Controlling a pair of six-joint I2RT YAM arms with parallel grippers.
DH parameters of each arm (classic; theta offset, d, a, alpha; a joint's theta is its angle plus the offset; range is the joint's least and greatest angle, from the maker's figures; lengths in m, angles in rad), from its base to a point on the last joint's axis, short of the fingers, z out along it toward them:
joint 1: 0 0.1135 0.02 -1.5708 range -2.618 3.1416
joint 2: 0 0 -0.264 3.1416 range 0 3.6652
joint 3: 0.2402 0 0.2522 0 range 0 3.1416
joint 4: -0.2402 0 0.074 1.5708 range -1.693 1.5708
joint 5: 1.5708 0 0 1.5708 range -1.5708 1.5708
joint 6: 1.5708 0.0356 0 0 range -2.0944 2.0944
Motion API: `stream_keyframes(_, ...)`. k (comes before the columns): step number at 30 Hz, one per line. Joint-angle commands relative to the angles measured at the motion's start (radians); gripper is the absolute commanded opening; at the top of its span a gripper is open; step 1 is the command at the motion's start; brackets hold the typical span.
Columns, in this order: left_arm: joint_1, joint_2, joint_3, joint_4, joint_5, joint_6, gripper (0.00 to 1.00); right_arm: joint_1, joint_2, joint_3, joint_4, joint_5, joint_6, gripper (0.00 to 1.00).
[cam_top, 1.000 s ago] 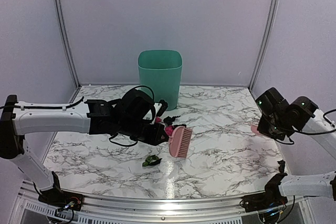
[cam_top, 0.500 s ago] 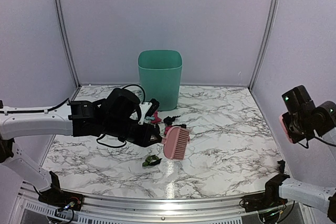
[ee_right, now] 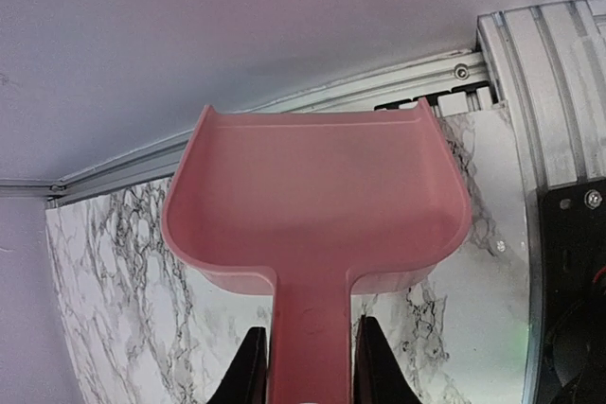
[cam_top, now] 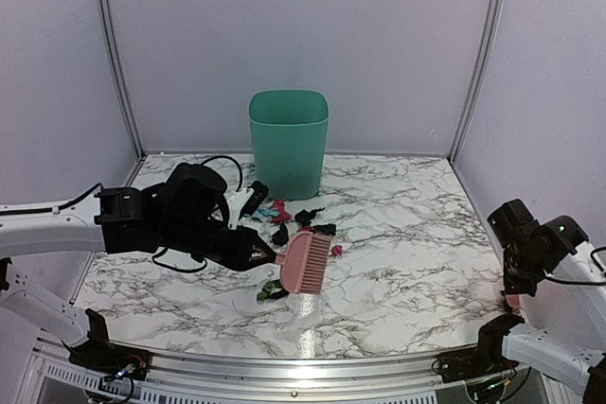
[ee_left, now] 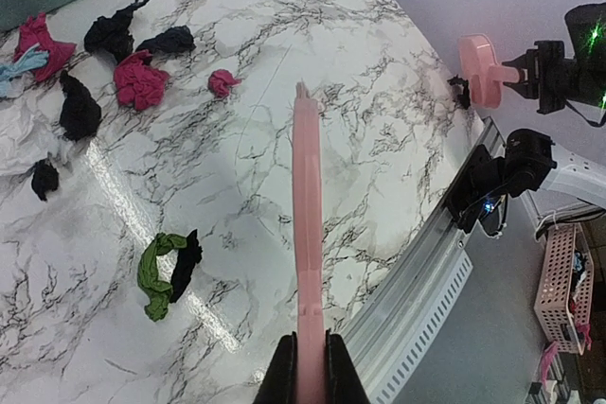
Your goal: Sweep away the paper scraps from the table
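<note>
- Pink plastic makes up both tools: a comb-like brush (cam_top: pixel 303 262) with a ribbed, toothed head, and a scoop-shaped dustpan (ee_right: pixel 312 196) with smooth curved walls and a flat handle.
- The left gripper (ee_left: pixel 309 368) has its 2 dark fingers pressed tight on the brush's thin handle. From the left wrist the brush shows edge-on as a narrow pink blade.
- The brush head hangs over the middle of the table (cam_top: pixel 407 262), a glossy white marble pattern with grey-black veins and a ribbed metal front edge (cam_top: pixel 303 366). Whether the teeth touch the surface cannot be told.
- The right gripper (ee_right: pixel 311 371) pinches the dustpan's handle between its black fingers, off at the table's right edge, well apart from the brush.
- The paper scraps (ee_left: pixel 140 79) are small crumpled wads, black, magenta and light blue, lying loosely clustered on the marble between the brush and a teal bin (cam_top: pixel 289 139) with rounded corners.
- 1 tiny magenta bit (cam_top: pixel 336 250) lies just beside the brush head.
- A green-and-black scrap (cam_top: pixel 273 289) lies apart from the cluster, nearer the front edge, by the brush head's lower corner.
</note>
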Motion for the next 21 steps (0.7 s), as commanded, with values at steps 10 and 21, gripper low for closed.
stream_keyframes(10, -0.002, -0.082, -0.074, -0.012, -0.086, -0.076, 0.0, -0.013, 0.127, -0.106, 0.358, -0.247, -0.222, 0.0)
stream_keyframes(21, -0.002, -0.059, -0.058, -0.013, -0.136, -0.058, 0.0, 0.084, 0.278, -0.123, 0.548, -0.469, -0.276, 0.0)
